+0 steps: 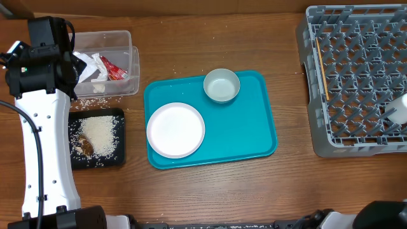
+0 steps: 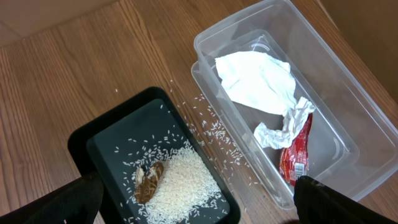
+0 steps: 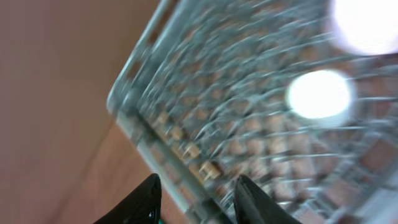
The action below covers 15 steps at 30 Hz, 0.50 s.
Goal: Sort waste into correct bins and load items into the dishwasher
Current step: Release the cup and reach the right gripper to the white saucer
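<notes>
Sorting looks finished: rice (image 1: 100, 133) and scraps (image 1: 84, 147) in black tray (image 1: 121, 159), napkin (image 2: 258, 81) and wrapper (image 2: 295, 155) in clear tub (image 2: 348, 106). Plate (image 1: 175, 130) and bowl (image 1: 221, 85) wait on teal tray (image 1: 241, 127), not yet racked. Chopsticks (image 1: 322, 67) lie in rack (image 1: 356, 70). Left gripper (image 2: 199, 205) spread, empty; right gripper (image 3: 199, 199) parted, empty, over rack.

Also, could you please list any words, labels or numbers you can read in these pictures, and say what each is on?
No text can be read.
Wrapper: print on a small white patch, too small to read.
Tub, black tray, teal tray, plate, bowl, rack: no lettering shows.
Right wrist view: too blurred to tell.
</notes>
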### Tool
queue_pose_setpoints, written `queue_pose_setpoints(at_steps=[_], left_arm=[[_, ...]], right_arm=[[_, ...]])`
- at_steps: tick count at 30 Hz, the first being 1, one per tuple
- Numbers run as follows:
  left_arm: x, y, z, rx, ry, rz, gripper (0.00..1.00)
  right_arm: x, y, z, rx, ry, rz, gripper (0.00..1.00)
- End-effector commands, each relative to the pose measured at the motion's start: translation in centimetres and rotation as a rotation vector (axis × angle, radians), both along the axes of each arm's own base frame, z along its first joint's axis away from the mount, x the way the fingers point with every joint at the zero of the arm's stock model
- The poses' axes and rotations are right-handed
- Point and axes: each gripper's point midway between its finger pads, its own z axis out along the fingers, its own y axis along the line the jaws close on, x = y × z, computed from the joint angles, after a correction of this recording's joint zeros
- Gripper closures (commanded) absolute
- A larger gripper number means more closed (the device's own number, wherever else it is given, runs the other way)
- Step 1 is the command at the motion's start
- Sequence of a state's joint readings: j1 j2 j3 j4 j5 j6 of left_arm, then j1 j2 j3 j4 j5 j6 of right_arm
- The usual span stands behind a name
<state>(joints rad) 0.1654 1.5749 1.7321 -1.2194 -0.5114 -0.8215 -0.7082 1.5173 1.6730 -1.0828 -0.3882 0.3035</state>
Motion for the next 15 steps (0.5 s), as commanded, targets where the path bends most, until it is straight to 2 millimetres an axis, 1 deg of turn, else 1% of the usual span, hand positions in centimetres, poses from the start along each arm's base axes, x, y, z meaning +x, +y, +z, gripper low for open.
queue_pose_setpoints(at_steps=[1, 2, 4, 8, 11, 13, 14, 15], left_arm=[[0.1, 0.1, -0.3, -0.002, -0.001, 0.017, 0.00], [0.1, 0.1, -0.3, -0.002, -0.001, 0.017, 0.00], [0.1, 0.1, -0.3, -0.002, -0.001, 0.017, 0.00], [0.1, 0.1, -0.3, -0.002, -0.001, 0.017, 0.00], [0.1, 0.1, -0.3, -0.002, -0.001, 0.017, 0.00], [0.1, 0.1, -0.3, -0.002, -0.001, 0.017, 0.00], [0.1, 0.1, -0.3, -0.002, -0.001, 0.017, 0.00], [0.1, 0.1, -0.3, -0.002, -0.001, 0.017, 0.00]], right_arm=[[2.5, 6.2, 1.1, -0.109, -0.012, 0.256, 0.59], [3.1, 8.0, 0.9, -0.119, -0.006, 0.317, 0.59], [4.5, 12.4, 0.0, -0.138, 0.023, 0.434, 0.59], [6.3, 20.4, -2.0, -0.192, 0.079, 0.627, 0.59], [7.2, 26.2, -3.4, -0.243, 0.093, 0.759, 0.53], [7.7, 30.0, -4.5, -0.267, 0.095, 0.839, 0.46], [8.0, 31.8, -5.4, -0.277, 0.100, 0.874, 0.44], [8.2, 33.1, -6.1, -0.282, 0.106, 0.892, 0.43]])
